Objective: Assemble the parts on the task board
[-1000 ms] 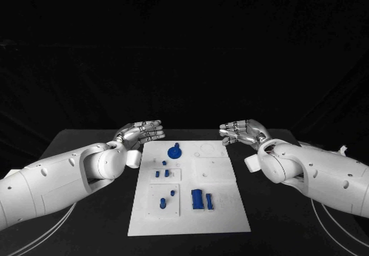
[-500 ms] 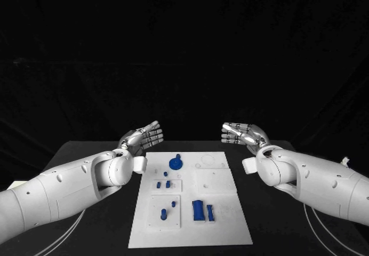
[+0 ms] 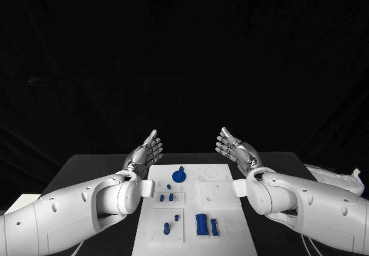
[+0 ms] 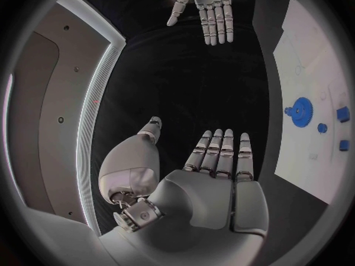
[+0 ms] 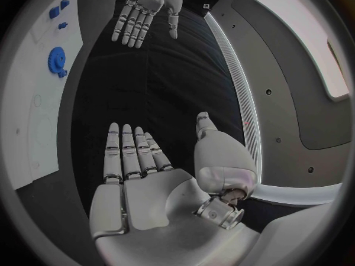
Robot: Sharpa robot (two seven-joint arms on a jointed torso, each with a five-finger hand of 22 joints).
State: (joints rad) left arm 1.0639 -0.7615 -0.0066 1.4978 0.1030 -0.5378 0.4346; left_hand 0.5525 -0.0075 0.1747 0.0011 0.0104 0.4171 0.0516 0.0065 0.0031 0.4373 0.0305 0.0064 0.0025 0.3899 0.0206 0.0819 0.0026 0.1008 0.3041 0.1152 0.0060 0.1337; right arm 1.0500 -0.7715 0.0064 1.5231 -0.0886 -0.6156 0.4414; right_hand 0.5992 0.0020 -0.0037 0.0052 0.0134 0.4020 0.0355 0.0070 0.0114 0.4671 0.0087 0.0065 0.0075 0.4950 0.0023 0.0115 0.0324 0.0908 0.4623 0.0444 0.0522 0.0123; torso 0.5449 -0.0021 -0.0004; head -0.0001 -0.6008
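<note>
The task board (image 3: 223, 213) lies in the middle of the table (image 3: 92, 165), running from the near edge toward the far side. On its far end sits a gear-shaped part (image 3: 179, 175). Nearer, on the board's left half, lie several small parts (image 3: 167, 197), and nearer still a peg (image 3: 165, 229). Two longer parts (image 3: 205, 225) stand side by side near the board's middle. The left hand (image 3: 147, 151) hangs above the board's far left corner, the right hand (image 3: 237, 149) above its far right corner, well apart, palms facing each other.
</note>
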